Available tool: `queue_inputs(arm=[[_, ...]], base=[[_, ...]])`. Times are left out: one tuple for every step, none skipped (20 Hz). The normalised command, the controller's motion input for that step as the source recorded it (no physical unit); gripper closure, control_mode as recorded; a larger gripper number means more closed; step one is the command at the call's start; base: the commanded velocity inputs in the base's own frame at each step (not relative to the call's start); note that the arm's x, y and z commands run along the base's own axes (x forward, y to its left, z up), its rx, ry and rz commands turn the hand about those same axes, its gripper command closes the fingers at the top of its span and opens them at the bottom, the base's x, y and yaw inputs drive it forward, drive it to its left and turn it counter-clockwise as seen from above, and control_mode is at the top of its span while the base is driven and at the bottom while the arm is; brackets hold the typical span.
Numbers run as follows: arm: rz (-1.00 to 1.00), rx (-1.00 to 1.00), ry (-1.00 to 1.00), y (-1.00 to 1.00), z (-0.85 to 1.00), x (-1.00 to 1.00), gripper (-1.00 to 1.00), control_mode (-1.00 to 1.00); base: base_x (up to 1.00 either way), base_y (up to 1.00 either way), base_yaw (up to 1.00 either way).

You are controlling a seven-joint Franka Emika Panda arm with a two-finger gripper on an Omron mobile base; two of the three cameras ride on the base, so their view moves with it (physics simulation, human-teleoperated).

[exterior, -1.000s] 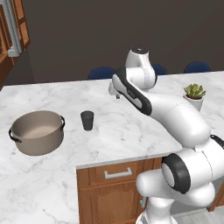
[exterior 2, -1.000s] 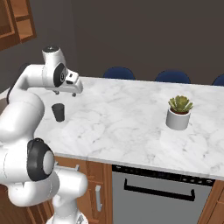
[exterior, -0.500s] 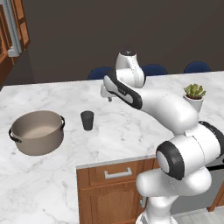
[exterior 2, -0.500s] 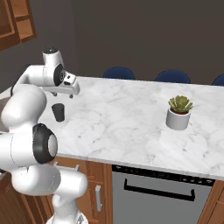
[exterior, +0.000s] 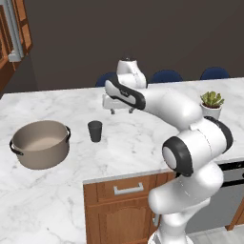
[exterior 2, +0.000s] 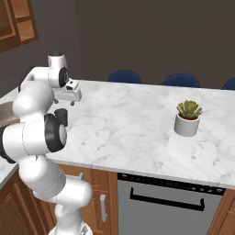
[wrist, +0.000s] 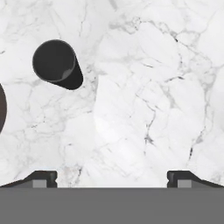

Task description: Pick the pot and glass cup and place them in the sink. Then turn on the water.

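Note:
The taupe-grey pot (exterior: 40, 143) stands on the white marble counter at the left, its rim also at the left edge of the hand view (wrist: 1, 109). To its right is the small dark glass cup (exterior: 95, 131), upright and seen from above in the hand view (wrist: 57, 63). My gripper (exterior: 121, 110) hovers over the counter just behind and to the right of the cup, pointing down. It is open, with nothing between its fingertips (wrist: 43, 178). In the right base view the gripper (exterior 2: 64, 102) hangs above the cup (exterior 2: 62, 117), which my arm partly hides. The sink is out of view.
A small potted succulent (exterior: 211, 102) (exterior 2: 188, 117) stands on the right of the counter. Blue chairs (exterior: 165, 76) line the far side. Wooden drawers (exterior: 126, 190) and a dark appliance front (exterior 2: 167, 202) sit below the front edge.
My arm has swung its links leftward and the hand has sunk slightly toward the counter behind the cup. Pot and cup have not moved.

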Motion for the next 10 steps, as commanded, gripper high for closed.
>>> queue_inputs(arm=[[0.00, 0.00, 0.12, 0.24, -0.30, 0.30, -1.00, -1.00], [0.00, 0.00, 0.09, 0.24, -0.34, 0.30, -1.00, -1.00], [0.00, 0.00, 0.07, 0.22, -0.34, 0.28, -1.00, -1.00], [0.00, 0.00, 0.06, 0.24, -0.32, 0.27, -1.00, -1.00], [0.00, 0.00, 0.03, 0.24, -0.29, 0.26, -1.00, -1.00], [0.00, 0.00, 0.00, 0.24, -0.27, 0.26, -1.00, -1.00], [0.00, 0.00, 0.00, 0.24, -0.26, 0.27, -1.00, -1.00], [0.00, 0.00, 0.00, 0.24, -0.26, 0.27, -1.00, -1.00], [0.00, 0.00, 0.00, 0.24, -0.25, 0.27, -1.00, -1.00], [0.00, 0.00, 0.00, 0.23, -0.26, 0.27, -1.00, -1.00]], base=[[0.00, 0.00, 0.00], [0.00, 0.00, 0.00], [0.00, 0.00, 0.00], [0.00, 0.00, 0.00], [0.00, 0.00, 0.00], [0.00, 0.00, 0.00], [0.00, 0.00, 0.00], [0.00, 0.00, 0.00], [0.00, 0.00, 0.00], [0.00, 0.00, 0.00]])
